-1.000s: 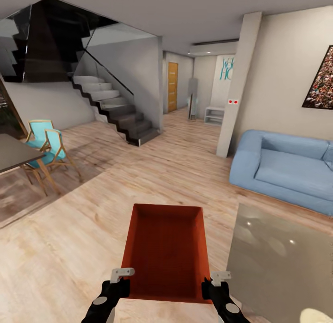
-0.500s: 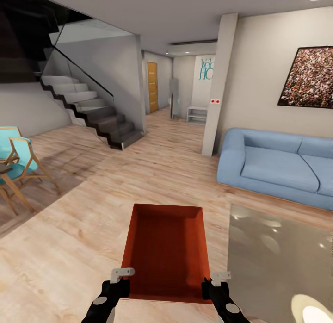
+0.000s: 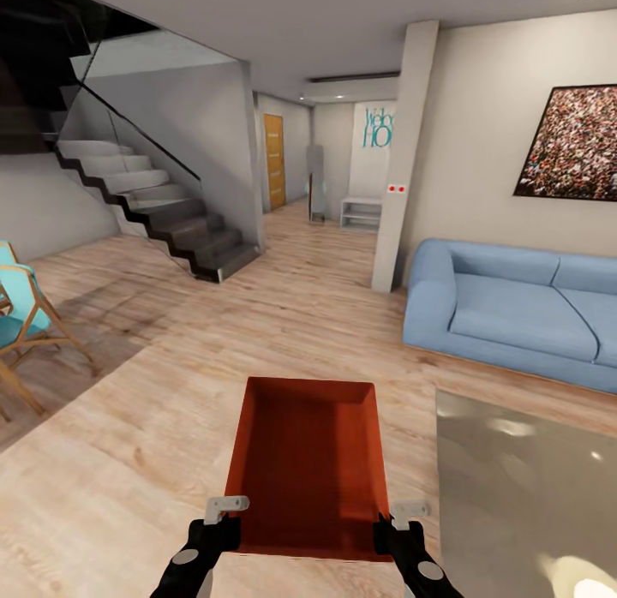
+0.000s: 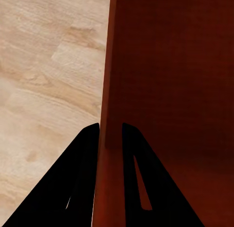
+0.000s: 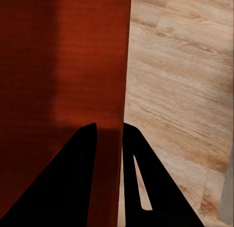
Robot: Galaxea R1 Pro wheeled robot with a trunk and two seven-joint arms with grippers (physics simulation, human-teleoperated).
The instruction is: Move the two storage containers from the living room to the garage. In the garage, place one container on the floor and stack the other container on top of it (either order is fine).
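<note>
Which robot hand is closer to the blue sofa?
The right gripper. It grips the red bin's right wall, the side where the blue sofa stands. The left gripper grips the bin's left wall, farther from the sofa.

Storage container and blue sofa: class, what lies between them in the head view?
Between the storage container and the blue sofa lie light wood-plank floor and a glossy grey surface's corner.

The rust-red open-top storage container [image 3: 306, 465] is sitting between the left gripper [image 3: 224, 511] and right gripper [image 3: 396, 518], extending ahead of their fingertips; each side wall is lying between one gripper's fingers.
</note>
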